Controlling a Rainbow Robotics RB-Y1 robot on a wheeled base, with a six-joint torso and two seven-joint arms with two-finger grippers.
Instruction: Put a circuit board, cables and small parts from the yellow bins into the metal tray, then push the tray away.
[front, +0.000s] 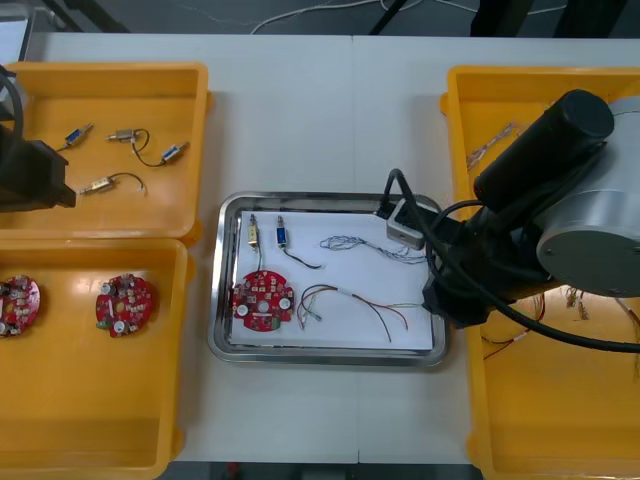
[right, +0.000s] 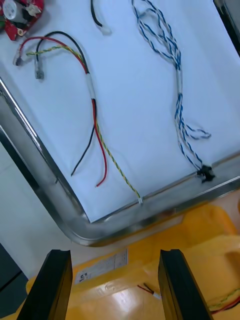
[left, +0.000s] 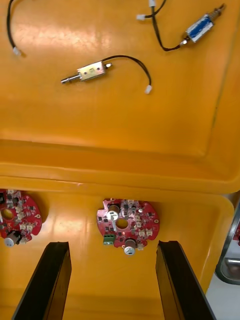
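**Loaded tray at desk centre; both grippers open, the left over a side bin, the right over the tray's right rim**

The shiny metal tray (front: 325, 357) is rectangular with rounded corners and a white sheet inside. It sits mid-way across the light desk (front: 300, 110). A strip of bare desk separates its left rim from the far left yellow plastic bin (front: 195, 150) and the near left yellow plastic bin (front: 100, 420). Its right rim lies just beside the right-hand yellow plastic bins (front: 470, 90); whether they touch cannot be told. Bare desk runs from the tray's far rim to the desk's far edge, with dark floor (front: 200, 15) beyond.

Inside the tray:
- The round red circuit board (front: 263, 300), studded with small components, lies at the near left.
- A brass-coloured small metal part (front: 255, 233) and a blue-banded small metal part (front: 283, 236) lie side by side beyond it.
- The twisted blue and white cable (front: 365, 243) lies toward the far right.
- The red, yellow and black cable (front: 350, 300) curves along the near side.

The right gripper (right: 115, 285) hovers over the tray's right rim, next to the tray's rounded corner, its jaws spread and empty. The left gripper (left: 112, 280) hangs over the far left bin, jaws spread and empty. A second red board (left: 127, 227) lies in the near left bin, with a third red board (left: 17, 222) beside it. Loose metal parts with black leads (front: 125, 134) lie in the far left bin.
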